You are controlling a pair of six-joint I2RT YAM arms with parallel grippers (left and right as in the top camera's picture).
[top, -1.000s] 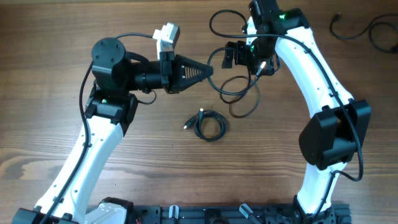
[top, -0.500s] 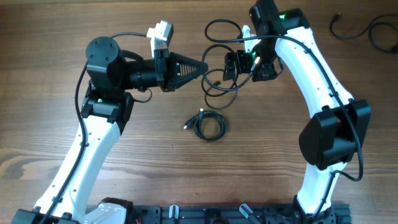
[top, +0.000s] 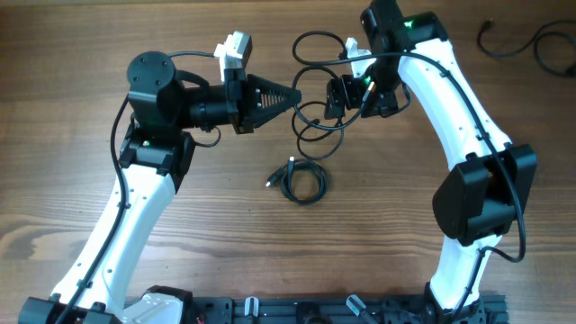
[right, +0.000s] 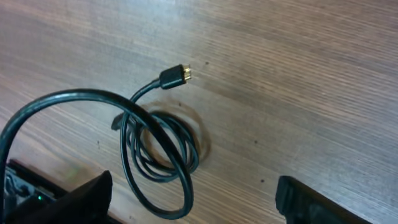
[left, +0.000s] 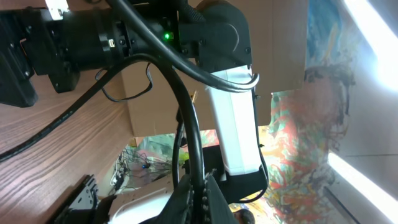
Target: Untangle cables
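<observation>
I count two arms, the left arm and the right arm, and two grippers, the left gripper and the right gripper. There is one table. On cables, I see one coil and one loose cable. There are also two cord pieces at the far edge, and I can't tell whether they join.
</observation>
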